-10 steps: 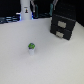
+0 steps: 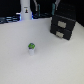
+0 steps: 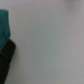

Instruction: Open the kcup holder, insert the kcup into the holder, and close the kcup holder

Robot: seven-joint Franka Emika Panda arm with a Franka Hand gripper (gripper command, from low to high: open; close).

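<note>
Exterior view shows the kcup (image 2: 31, 48) standing alone on the white table (image 2: 50, 62), well apart from the closed kcup holder (image 2: 64, 25) at far right. At the far left stands the white arm (image 2: 25, 10). Nothing lies between pod and holder; whether the gripper is clenched or released cannot be told.

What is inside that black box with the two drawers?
You can't see inside. Both drawers of the kcup holder look pushed shut, so only the black outside and pale handles show. The kcup isn't inside; it stands out on the white table.
</note>
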